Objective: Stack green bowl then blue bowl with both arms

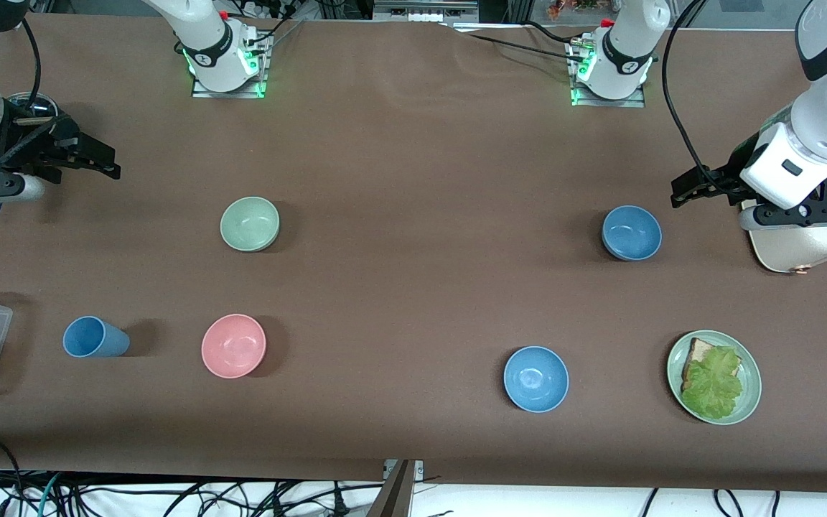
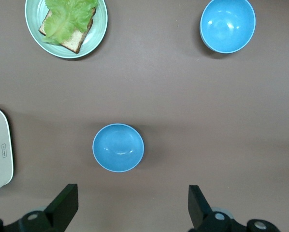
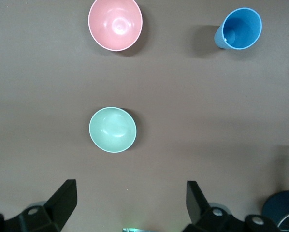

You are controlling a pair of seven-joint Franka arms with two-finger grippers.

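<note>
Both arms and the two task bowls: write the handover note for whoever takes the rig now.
Left gripper: open, empty, waiting at its end of the table.
Right gripper: open, empty, waiting at its end.
Green bowl: alone on the table, toward the right arm's end.
Blue bowl: alone, toward the left arm's end.
Done: nothing.
Left: place green bowl, stack blue bowl.

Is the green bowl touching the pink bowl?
Apart. The front view shows bare brown table between the green bowl and the pink bowl; the right wrist view shows the same gap.
</note>
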